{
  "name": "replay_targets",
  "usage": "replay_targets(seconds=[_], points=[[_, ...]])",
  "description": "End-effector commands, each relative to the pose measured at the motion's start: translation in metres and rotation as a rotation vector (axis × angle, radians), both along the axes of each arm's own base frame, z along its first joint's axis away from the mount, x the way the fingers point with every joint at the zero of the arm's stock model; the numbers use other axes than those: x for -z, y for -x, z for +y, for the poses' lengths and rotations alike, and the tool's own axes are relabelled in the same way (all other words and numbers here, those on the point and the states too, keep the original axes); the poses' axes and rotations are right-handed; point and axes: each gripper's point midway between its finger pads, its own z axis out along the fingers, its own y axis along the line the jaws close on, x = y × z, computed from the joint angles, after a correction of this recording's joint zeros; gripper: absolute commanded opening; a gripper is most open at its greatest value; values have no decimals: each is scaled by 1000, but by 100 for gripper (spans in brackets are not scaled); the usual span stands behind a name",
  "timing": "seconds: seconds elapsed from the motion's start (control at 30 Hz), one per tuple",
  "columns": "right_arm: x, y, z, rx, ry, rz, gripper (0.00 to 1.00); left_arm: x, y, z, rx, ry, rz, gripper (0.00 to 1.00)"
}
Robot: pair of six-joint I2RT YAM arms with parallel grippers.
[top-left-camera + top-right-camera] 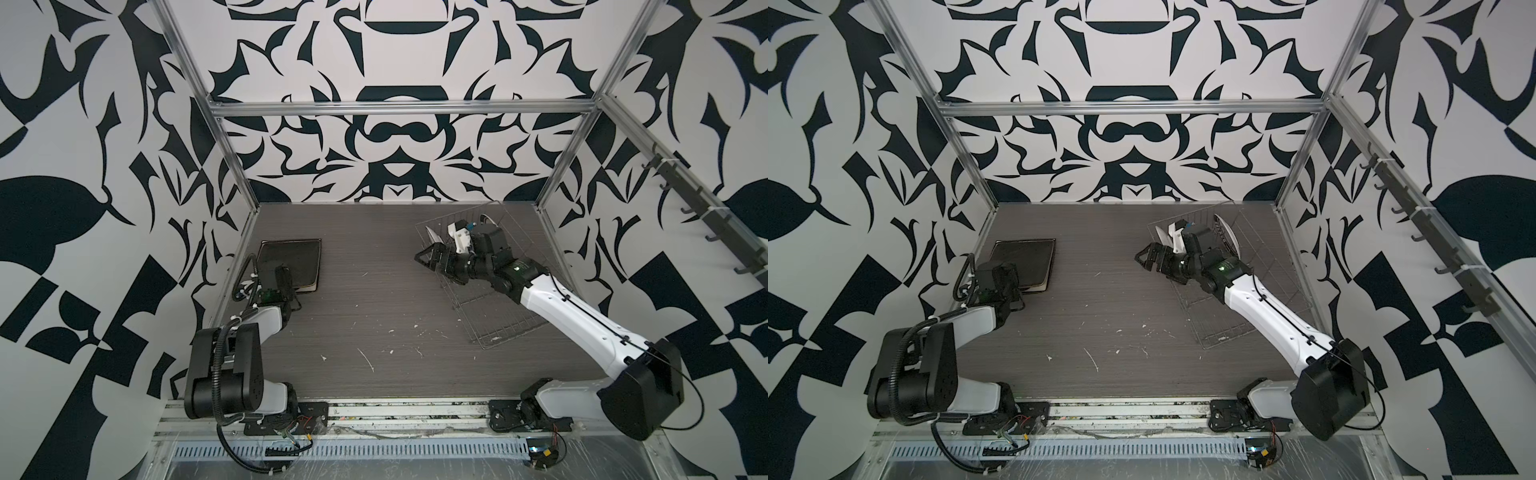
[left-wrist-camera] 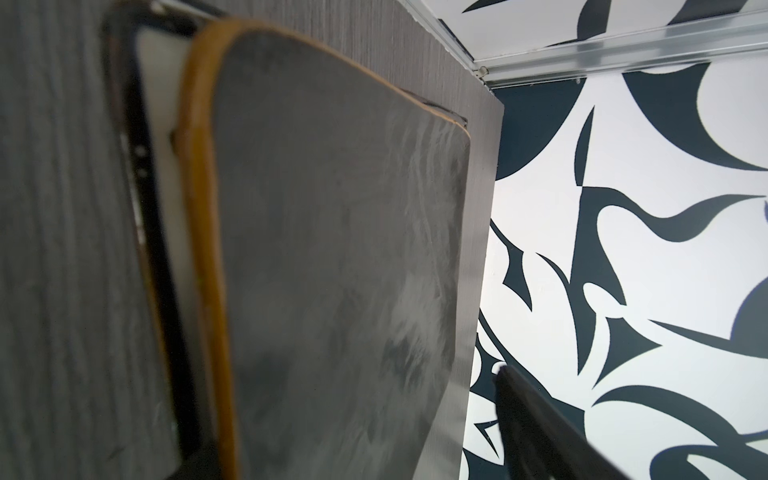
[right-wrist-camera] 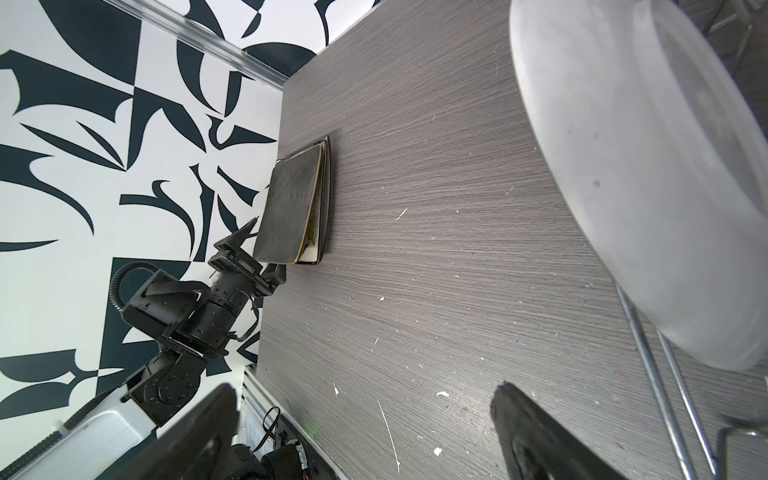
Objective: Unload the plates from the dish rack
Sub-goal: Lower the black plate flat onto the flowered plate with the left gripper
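Top views high over the table [image 1: 374, 291], wrist cameras low (both share stacked plates [image 3: 291, 208])

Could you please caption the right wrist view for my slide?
Open right gripper beside a white plate in the dish rack.

At seven o'clock in both top views, the white-and-black left arm [image 1: 270, 318] pairs smooth white shells with boxy black joint housings, and a ribbed black cable hose [image 1: 215, 374] with white ties runs along it. At four o'clock, the white-and-black right arm [image 1: 582, 320] carries dark screws, a thin clipped black cable [image 1: 598, 318], a small green wrist light [image 1: 516, 269] and a black right gripper [image 1: 424, 257] with triangular finger frames
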Motion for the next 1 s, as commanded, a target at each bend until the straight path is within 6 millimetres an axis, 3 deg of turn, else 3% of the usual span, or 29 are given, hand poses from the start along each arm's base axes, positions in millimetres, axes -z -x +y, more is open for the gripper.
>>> replay_targets(seconds=[0.0,0.97], points=[[-19,4,2,-11,-38,-54,99,-28,-11,3,-3,-3,-70,81],[-13,9,-1,-9,-46,-53,99,-16,-1,0,68,-2,105,95]])
